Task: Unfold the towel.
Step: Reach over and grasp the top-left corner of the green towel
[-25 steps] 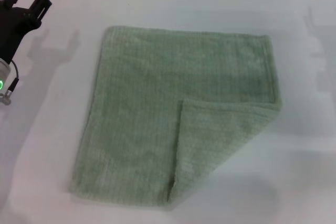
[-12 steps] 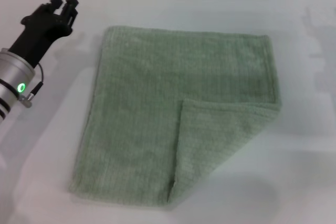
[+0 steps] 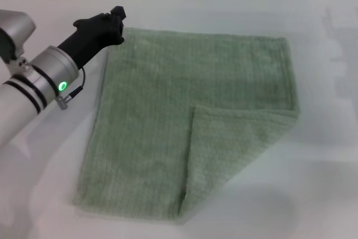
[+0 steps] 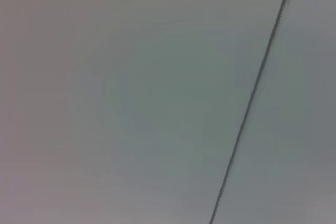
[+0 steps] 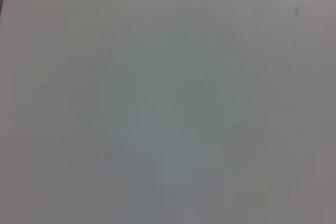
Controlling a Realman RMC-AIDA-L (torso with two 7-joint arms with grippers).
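Risk is my left gripper (image 3: 116, 20), fingers' state unclear, snagging the towel (image 3: 168, 121) far corner, missing the folded flap.

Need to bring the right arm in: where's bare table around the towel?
Bare table lies right of the towel, beside its folded-over corner, and along the far edge. The towel's far-left corner is crowded by the left gripper.

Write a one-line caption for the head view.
Left gripper at the far-left corner of the sage-green towel, whose near-right corner lies folded over.
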